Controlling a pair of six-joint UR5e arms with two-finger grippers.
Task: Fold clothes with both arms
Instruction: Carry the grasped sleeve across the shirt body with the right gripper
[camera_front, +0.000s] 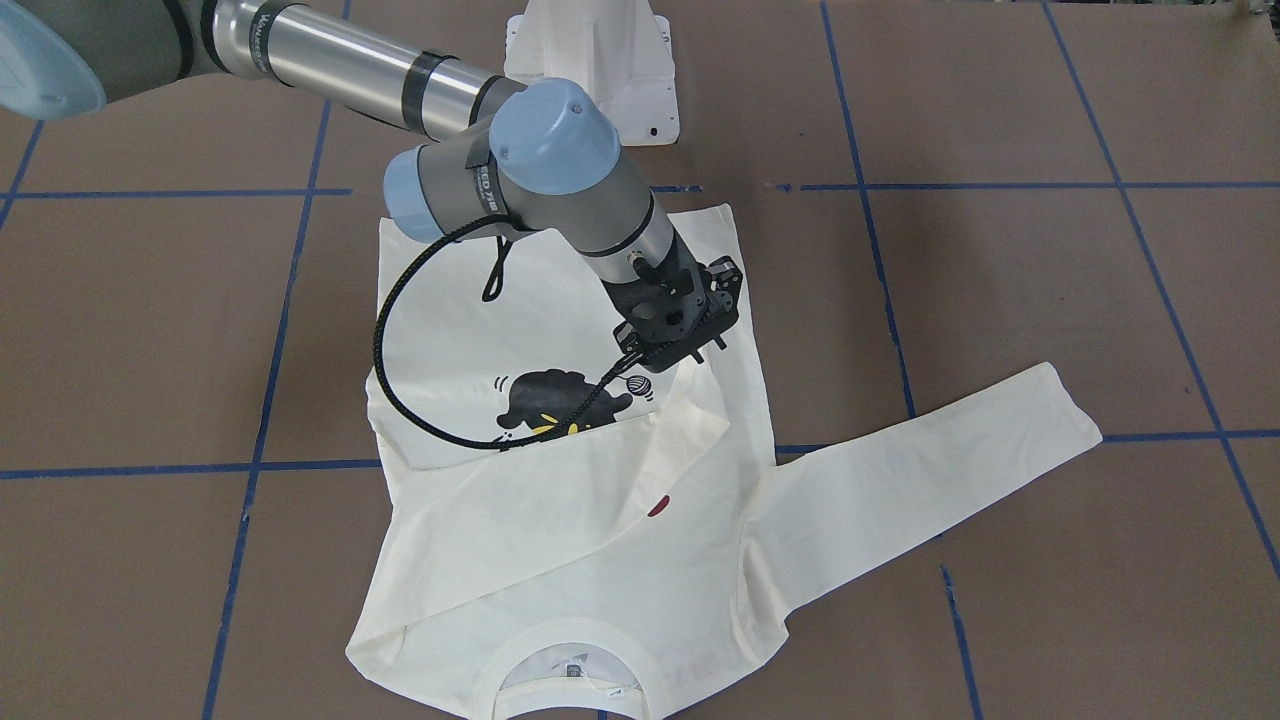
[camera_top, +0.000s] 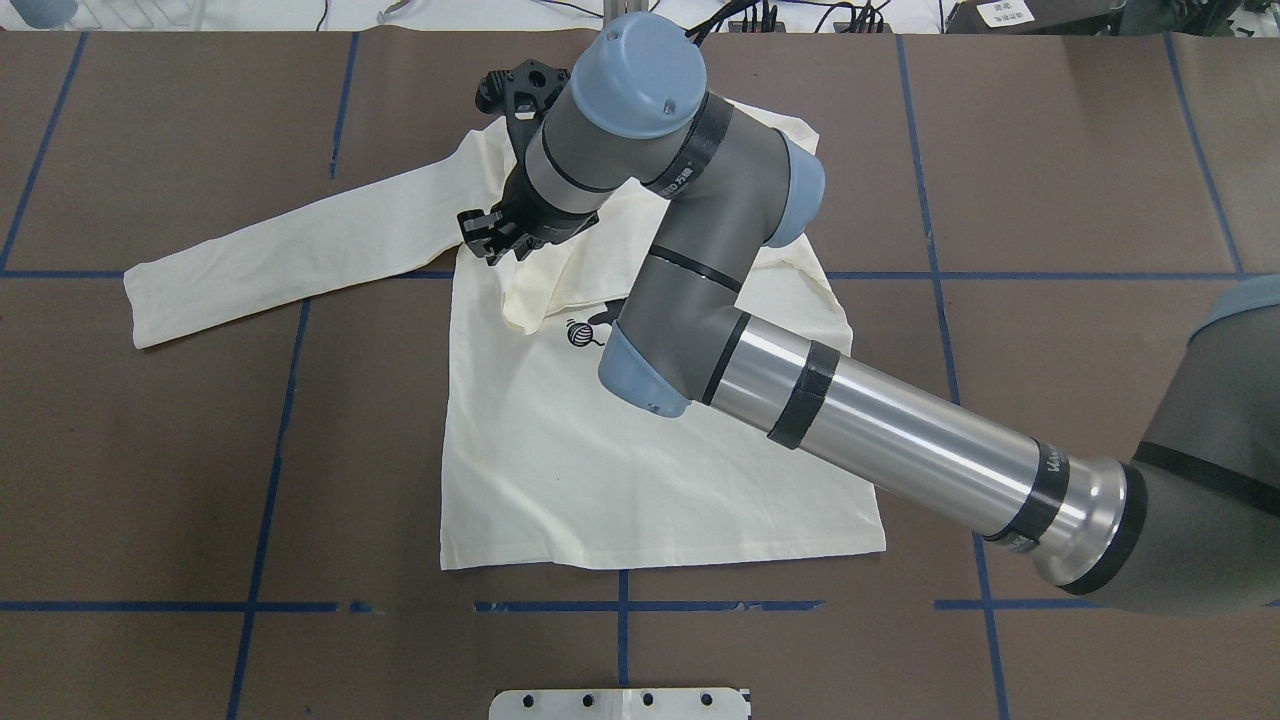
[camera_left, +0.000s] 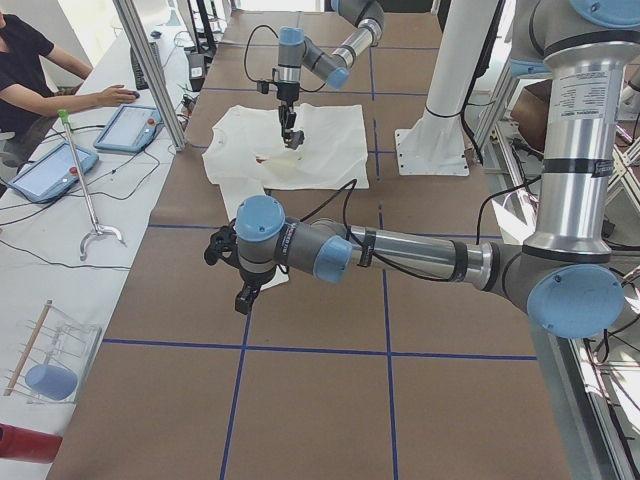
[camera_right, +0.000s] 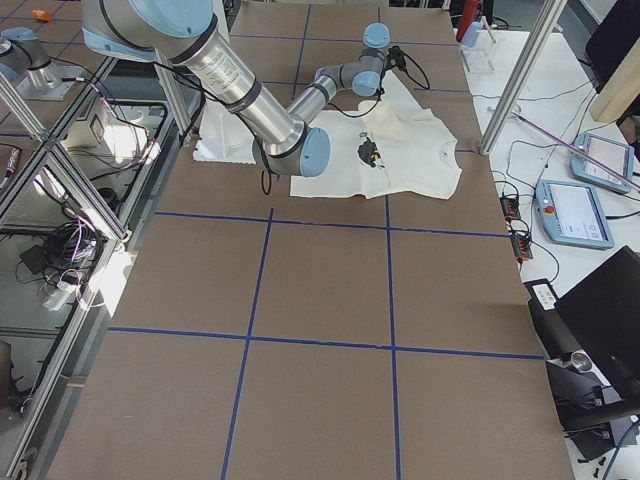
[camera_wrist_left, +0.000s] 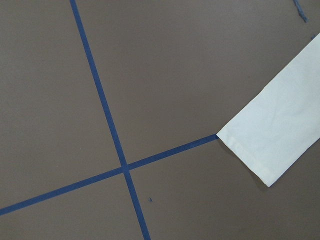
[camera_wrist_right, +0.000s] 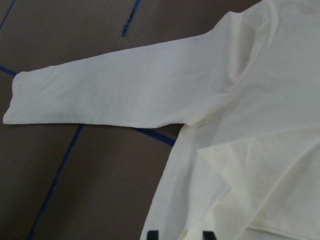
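While the T-shirt (camera_top: 620, 470) lies print-up in the middle of the table (camera_top: 150, 450) with one sleeve (camera_front: 560, 500) folded across its chest, the other sleeve (camera_top: 300, 250) stretches flat toward the robot's left side, its long axis running across the table and its cuff (camera_wrist_left: 270, 140) farthest out. The left gripper (camera_left: 246, 297) hangs near that cuff, far closer than the right one; we cannot tell whether it is open. The right gripper (camera_front: 688, 352) hovers over the shirt's side edge, pointing down, fingers parted and holding nothing.
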